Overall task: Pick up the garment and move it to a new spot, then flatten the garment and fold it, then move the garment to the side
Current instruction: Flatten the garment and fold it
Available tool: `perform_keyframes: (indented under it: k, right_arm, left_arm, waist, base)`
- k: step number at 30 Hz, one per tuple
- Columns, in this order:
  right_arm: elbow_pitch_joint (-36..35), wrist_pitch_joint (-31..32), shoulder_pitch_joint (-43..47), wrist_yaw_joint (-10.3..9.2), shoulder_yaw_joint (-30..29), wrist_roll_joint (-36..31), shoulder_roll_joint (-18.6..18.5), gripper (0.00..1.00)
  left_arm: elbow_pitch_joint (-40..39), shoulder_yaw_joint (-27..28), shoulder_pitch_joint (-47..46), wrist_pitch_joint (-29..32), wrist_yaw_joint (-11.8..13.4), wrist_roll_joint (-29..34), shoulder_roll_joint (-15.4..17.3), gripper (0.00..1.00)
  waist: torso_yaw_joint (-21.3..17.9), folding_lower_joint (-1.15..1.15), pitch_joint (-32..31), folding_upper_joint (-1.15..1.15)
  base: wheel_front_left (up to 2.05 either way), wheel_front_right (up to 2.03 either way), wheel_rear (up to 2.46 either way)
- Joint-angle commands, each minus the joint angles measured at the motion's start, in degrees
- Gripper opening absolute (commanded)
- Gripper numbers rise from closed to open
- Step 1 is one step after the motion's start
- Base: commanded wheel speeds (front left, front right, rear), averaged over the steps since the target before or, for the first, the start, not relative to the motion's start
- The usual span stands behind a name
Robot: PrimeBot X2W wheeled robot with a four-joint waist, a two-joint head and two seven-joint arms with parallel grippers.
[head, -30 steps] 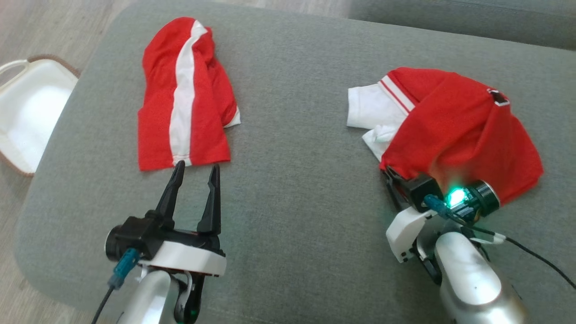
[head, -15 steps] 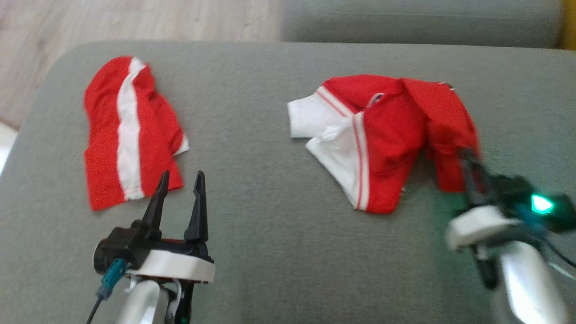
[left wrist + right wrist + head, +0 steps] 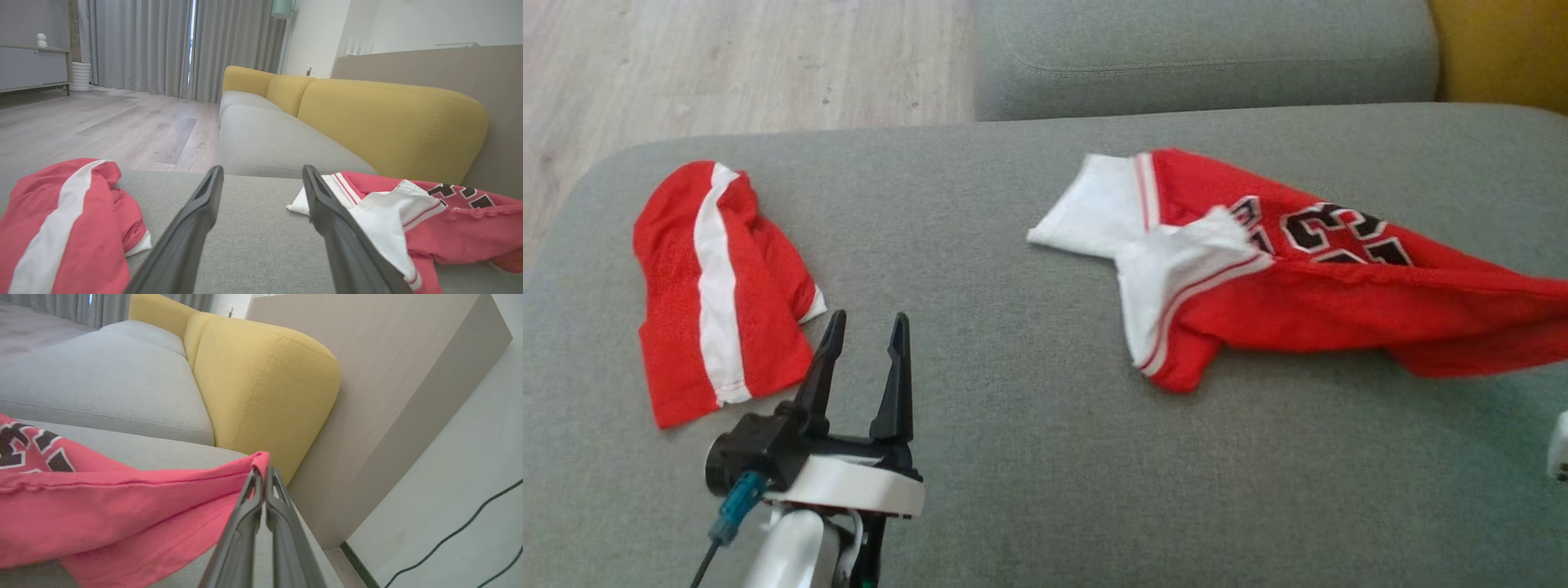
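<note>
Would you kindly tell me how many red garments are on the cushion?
2: a striped one at the left; a numbered jersey at the right, pinched by the right end effector.

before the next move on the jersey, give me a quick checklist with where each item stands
1. Grip: right gripper shut on the jersey hem: ok.
2. Free arm: left gripper open, touching no cloth: ok.
3. Jersey flat: not ok; the white sleeve lies folded over the front and the body is bunched.
4. Jersey apart from the shorts: ok, bare cushion lies between them.
5. Whole jersey on the cushion: cannot tell; its right end runs past the head view's edge.
</note>
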Motion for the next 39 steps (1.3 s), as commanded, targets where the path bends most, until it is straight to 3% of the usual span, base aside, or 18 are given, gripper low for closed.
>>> perform_keyframes:
  k: [1,2,3,7,12,21,29,39]
  right_arm:
    - [-1.83,-0.47,-3.06,0.4,0.76,-0.74,-0.8,0.29]
    - [-1.86,-1.0,-3.39,0.4,0.1,-1.25,-0.71,0.98]
    - [-1.89,-1.55,-3.74,0.4,-0.3,-1.55,-0.59,1.0]
    - [-2.09,-4.31,-4.62,0.4,1.36,-0.26,-0.29,1.0]
    - [-2.01,-6.6,-3.81,0.4,8.68,5.64,-0.25,1.0]
    - [-1.74,-9.07,3.5,0.4,29.63,20.85,-0.23,1.0]
    - [1.1,-10.05,2.35,0.4,33.33,22.11,-0.23,1.0]
    - [9.7,-5.77,-8.73,0.4,32.34,19.13,-0.23,1.0]
  left_arm:
    - [-1.69,2.14,-0.59,-0.53,-0.15,0.55,0.13,1.0]
    - [-1.65,2.27,-0.48,-0.53,-0.17,0.55,0.12,1.0]
    - [-1.61,2.38,-0.37,-0.53,-0.19,0.57,0.11,1.0]
    - [-1.44,2.66,-0.02,-0.53,-0.28,0.65,0.07,1.0]
    - [-1.35,2.49,0.32,-0.53,-0.35,0.68,0.03,1.0]
    - [-3.02,2.89,1.47,-0.53,-0.4,0.58,-0.04,1.0]
    - [-3.78,2.41,1.41,-0.53,-0.44,0.45,-0.06,1.0]
    - [-3.08,1.21,-0.45,-0.53,-0.54,0.05,-0.07,1.0]
  waist:
    - [0.46,0.01,-0.18,0.0]
    - [0.67,0.01,-0.27,0.0]
    - [0.83,0.01,-0.37,0.0]
    - [1.38,0.01,-0.81,0.0]
    - [1.89,0.01,-1.5,0.0]
    - [2.18,0.01,-2.05,0.0]
    - [2.85,0.01,-0.61,0.0]
    - [5.99,0.01,2.51,0.0]
  base:
    - [0.0,0.0,0.0]
    - [0.0,0.0,0.0]
    - [0.0,0.0,0.0]
    - [0.0,0.0,0.0]
    - [0.0,0.0,0.0]
    - [0.0,0.0,0.0]
    - [0.0,0.0,0.0]
    - [0.0,0.0,0.0]
